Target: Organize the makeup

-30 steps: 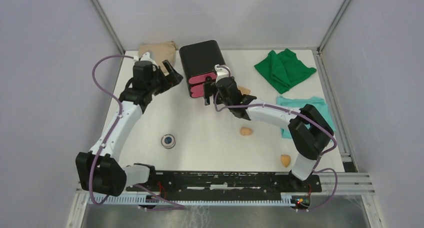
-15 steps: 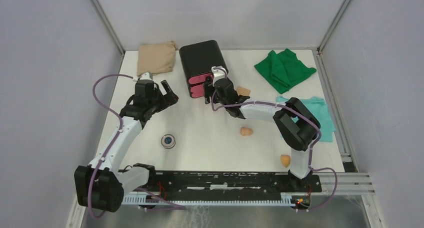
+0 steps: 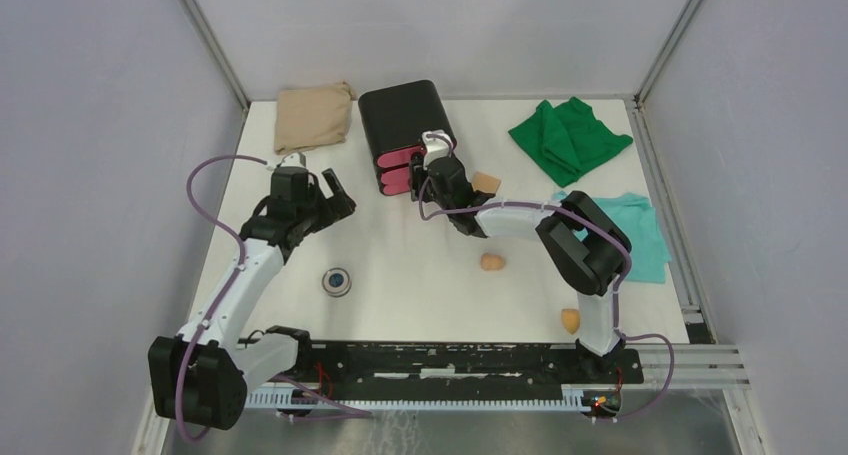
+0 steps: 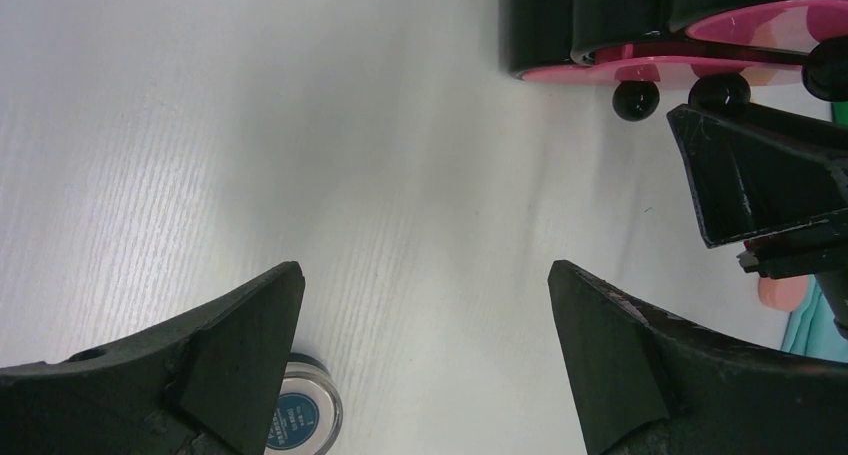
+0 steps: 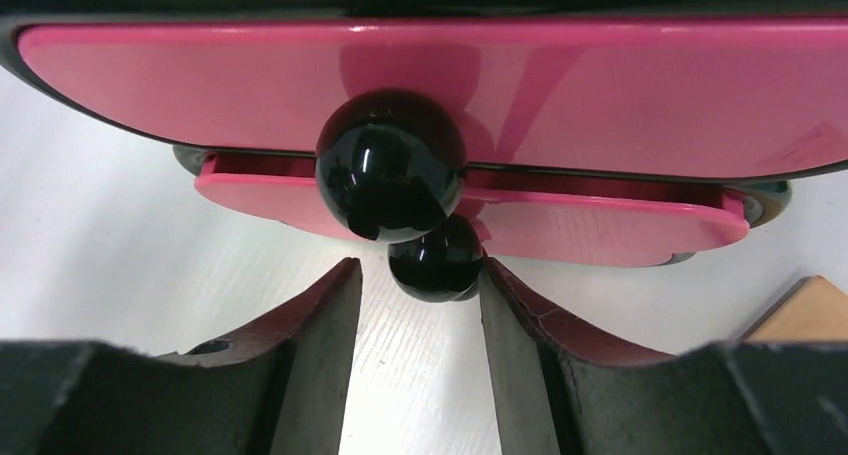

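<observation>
My right jaws straddle the lower drawer knob (image 5: 435,260) on the black box (image 3: 400,110), can't tell if I'm pinching it. Left jaws wide apart, empty, compact (image 4: 305,410) near them on the desk (image 3: 420,275).

Black box (image 3: 400,115), pink drawers (image 5: 600,95), glossy black knobs (image 5: 390,165); silvery compact (image 3: 338,280), blue centre; tan sponges (image 3: 491,262).
</observation>
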`<state>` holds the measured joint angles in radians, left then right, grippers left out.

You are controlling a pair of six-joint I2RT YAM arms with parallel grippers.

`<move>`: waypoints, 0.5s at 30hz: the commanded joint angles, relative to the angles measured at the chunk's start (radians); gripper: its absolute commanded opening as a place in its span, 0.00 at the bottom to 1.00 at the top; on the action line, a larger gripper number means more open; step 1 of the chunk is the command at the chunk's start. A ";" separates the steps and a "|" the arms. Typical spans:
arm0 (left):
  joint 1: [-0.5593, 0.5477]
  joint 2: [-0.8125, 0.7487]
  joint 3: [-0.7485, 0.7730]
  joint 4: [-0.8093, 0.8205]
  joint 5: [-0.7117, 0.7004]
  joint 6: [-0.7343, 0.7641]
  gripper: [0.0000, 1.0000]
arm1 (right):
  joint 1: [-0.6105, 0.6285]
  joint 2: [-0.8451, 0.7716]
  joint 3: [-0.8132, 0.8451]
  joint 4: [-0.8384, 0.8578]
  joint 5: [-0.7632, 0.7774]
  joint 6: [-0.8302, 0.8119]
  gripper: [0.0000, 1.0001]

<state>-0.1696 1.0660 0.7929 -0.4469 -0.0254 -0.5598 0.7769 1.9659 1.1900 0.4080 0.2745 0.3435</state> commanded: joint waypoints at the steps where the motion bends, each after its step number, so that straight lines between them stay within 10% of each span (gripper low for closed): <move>1: 0.007 0.005 -0.002 0.019 -0.015 0.045 1.00 | 0.001 -0.002 0.012 0.097 0.014 0.007 0.51; 15: 0.009 0.040 0.006 0.048 0.025 0.013 0.99 | 0.022 -0.123 -0.130 0.149 -0.009 0.028 0.18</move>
<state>-0.1684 1.1046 0.7895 -0.4385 -0.0090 -0.5594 0.7773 1.9358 1.1168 0.4831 0.2729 0.3584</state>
